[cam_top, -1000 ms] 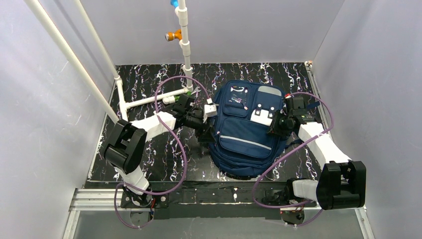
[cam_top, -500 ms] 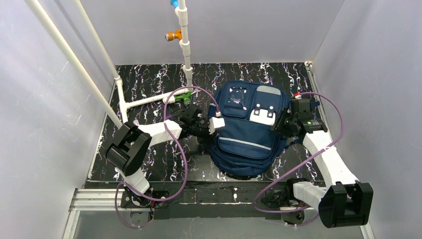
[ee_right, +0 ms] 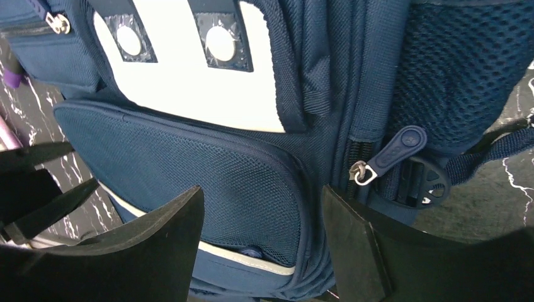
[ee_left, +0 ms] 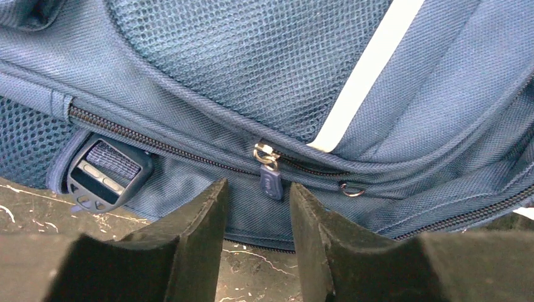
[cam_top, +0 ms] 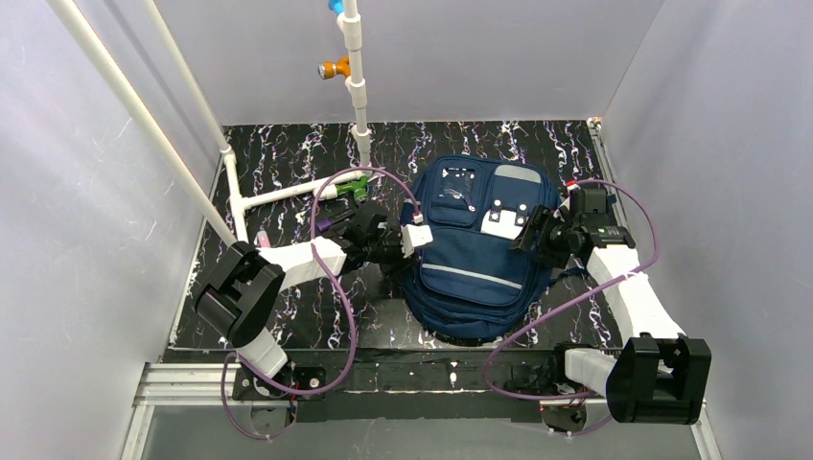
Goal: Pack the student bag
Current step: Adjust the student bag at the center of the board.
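A large navy blue fabric backpack [cam_top: 476, 257] lies flat on the black marbled desk [cam_top: 288, 163], the left gripper [ee_left: 257, 189] narrowly parted at its side zipper pull [ee_left: 272, 182], the right gripper [ee_right: 261, 196] spread wide opposite, both holding nothing.

navy bag [cam_top: 476, 251] w/ white trim

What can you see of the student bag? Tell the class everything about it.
The student bag is navy woven fabric with mesh panels, a grey-white patch, a pale reflective strip and a clear window pocket. It lies front up on the black marbled table. The left gripper and right gripper flank its sides, jaws open; contact is unclear.
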Controlling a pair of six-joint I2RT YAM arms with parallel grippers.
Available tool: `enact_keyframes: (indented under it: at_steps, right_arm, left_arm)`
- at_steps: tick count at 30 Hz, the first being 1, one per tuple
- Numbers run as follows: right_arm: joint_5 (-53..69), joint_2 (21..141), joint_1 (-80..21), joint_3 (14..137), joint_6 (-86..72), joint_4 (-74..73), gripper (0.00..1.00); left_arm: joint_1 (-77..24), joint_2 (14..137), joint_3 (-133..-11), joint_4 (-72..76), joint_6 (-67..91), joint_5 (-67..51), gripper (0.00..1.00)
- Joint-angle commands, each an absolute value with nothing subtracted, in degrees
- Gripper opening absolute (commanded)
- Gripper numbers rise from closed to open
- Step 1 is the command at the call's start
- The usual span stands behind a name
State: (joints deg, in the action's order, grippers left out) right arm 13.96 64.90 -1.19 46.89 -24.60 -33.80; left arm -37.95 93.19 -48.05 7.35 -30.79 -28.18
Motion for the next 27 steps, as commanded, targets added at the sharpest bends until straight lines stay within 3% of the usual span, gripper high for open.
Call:
enact_keyframes:
  at_steps: [1, 5, 14, 18, 20, 25, 27]
  right_arm:
    - [16.8, 64.3, -0.9, 46.4, -22.2, -32.6, 0.76]
    - [16.1, 64.3, -0.9, 46.4, -22.7, -32.9, 0.76]
    - [7.8, 63.5, -1.0, 48.2, -21.4, -38.5, 0.8]
    - [7.2, 62.1, -1.0, 48.5, -20.4, -39.8, 0.82]
    - [7.6, 62.2, -1.0, 48.1, -20.4, -40.0, 0.82]
    - [8.6, 62.1, -1.0, 47.1, -20.4, -38.9, 0.82]
    - [8.9, 62.4, -1.0, 46.8, -20.5, -38.8, 0.82]
  left_arm:
    - [-37.9, 90.8, -48.1, 10.7, -28.8, -28.5, 0.41]
    - [-38.5, 92.8, -49.6, 10.9, -28.4, -29.0, 0.4]
    - [-39.8, 93.5, -48.9, 13.2, -23.8, -27.3, 0.22]
    - [-40.1, 91.4, -46.7, 16.1, -21.9, -27.6, 0.19]
    - [-40.3, 90.1, -46.0, 17.2, -20.8, -26.9, 0.22]
    - [-40.5, 88.5, -45.6, 18.7, -19.7, -25.9, 0.4]
    - [-40.6, 89.3, -46.1, 18.8, -20.0, -25.7, 0.41]
